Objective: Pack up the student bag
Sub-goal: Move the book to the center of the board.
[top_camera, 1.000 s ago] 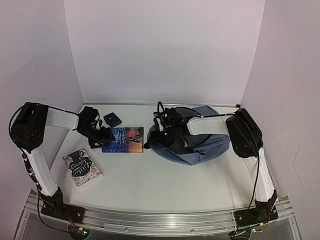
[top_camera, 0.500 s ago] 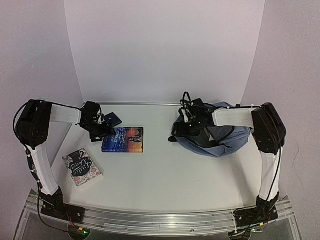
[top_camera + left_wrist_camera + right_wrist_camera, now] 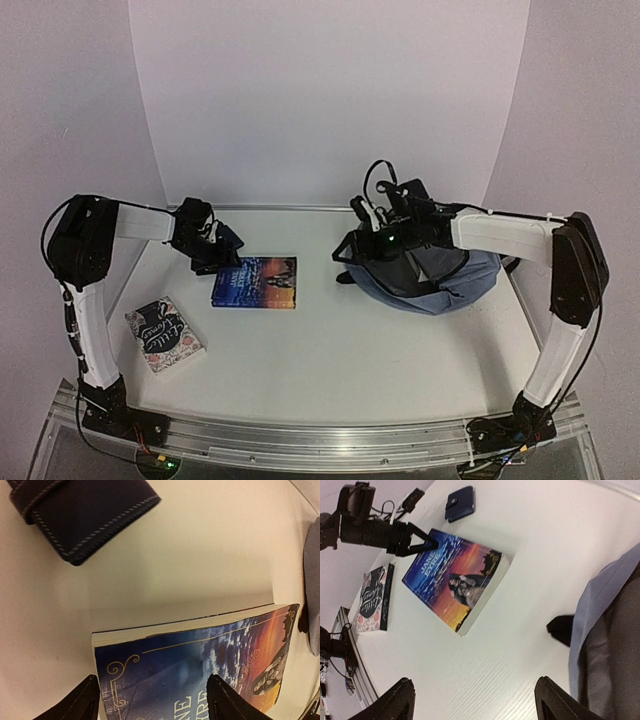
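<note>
The student bag (image 3: 432, 275) is a slate-blue soft backpack lying at the right of the table, seen also in the right wrist view (image 3: 607, 630). My right gripper (image 3: 355, 248) hovers open at the bag's left edge, over bare table (image 3: 477, 702), holding nothing. A blue and orange book (image 3: 256, 282) lies flat in the middle. My left gripper (image 3: 213, 262) stands open over that book's left end (image 3: 150, 702): one finger (image 3: 82, 702) is just off the book's edge and the other is above the cover (image 3: 200, 655).
A dark blue wallet (image 3: 80, 515) lies behind the book, near the back wall (image 3: 230, 238). A second book (image 3: 165, 333) with a dark floral cover lies at the front left. A black strap end (image 3: 562, 629) sticks out from the bag.
The bag has shifted from the middle to the right with the right arm, whose jaws have widened. The left gripper moved onto the book's left end, and the book slid slightly right.
</note>
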Robot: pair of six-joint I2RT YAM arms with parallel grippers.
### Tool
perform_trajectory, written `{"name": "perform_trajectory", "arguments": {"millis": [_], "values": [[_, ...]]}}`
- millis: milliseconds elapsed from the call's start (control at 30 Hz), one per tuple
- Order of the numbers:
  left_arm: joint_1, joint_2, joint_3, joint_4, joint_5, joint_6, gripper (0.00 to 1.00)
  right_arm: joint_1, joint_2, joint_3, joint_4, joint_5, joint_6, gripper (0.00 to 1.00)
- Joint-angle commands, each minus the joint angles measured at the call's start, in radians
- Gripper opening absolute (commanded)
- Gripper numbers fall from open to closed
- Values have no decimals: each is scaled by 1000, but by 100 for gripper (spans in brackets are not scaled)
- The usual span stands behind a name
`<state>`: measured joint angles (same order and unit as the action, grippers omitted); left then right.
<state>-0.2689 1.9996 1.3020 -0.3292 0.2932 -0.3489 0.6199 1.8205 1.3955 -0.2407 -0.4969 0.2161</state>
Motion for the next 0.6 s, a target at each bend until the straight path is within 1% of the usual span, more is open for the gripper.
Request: {"name": "perform_trajectory", "arguments": {"millis": [0, 233, 367, 400, 567], "values": [[-80, 10, -16, 47, 54, -12, 71, 75, 35, -43, 21, -87, 25, 79], [-143, -14, -72, 92, 53, -57, 70, 93, 204, 6, 54, -40, 101, 72], [-166, -28, -93, 100, 44, -74, 70, 92, 284, 53, 56, 98, 138, 69], [-170, -31, -99, 106, 43, -77, 69, 92, 295, 62, 57, 111, 139, 67], [-187, -27, -119, 124, 44, -90, 69, 92, 338, 106, 83, 76, 159, 62]]}}
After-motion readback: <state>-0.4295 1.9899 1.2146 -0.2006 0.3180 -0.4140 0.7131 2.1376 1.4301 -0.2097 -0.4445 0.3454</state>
